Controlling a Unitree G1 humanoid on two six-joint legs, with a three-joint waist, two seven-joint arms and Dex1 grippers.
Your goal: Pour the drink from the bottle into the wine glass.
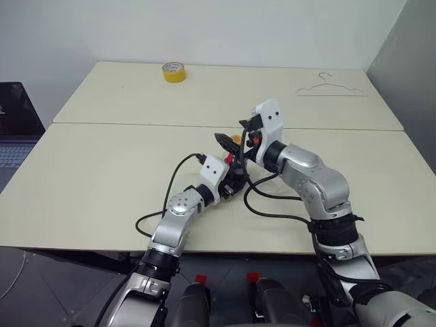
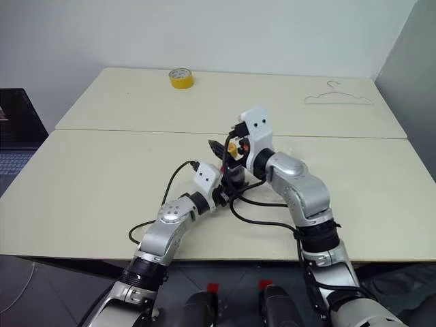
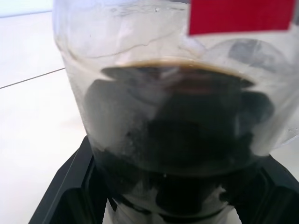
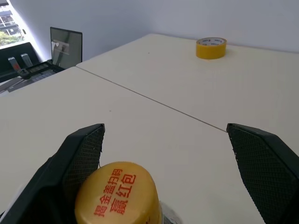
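Your left claw point(image 3: 163, 196) grips bottle point(image 3: 177, 116) body; right claw point(image 4: 163, 154) wide, its fingers either side of yellow cap point(image 4: 117, 198), w/o touching.

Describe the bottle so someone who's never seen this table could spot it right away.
Start at the seam between the two cream tables; near its middle, the bottle stands clamped in the left gripper. It is clear plastic, part full of dark drink, with a red label and yellow cap, unlike the flat yellow tape roll.
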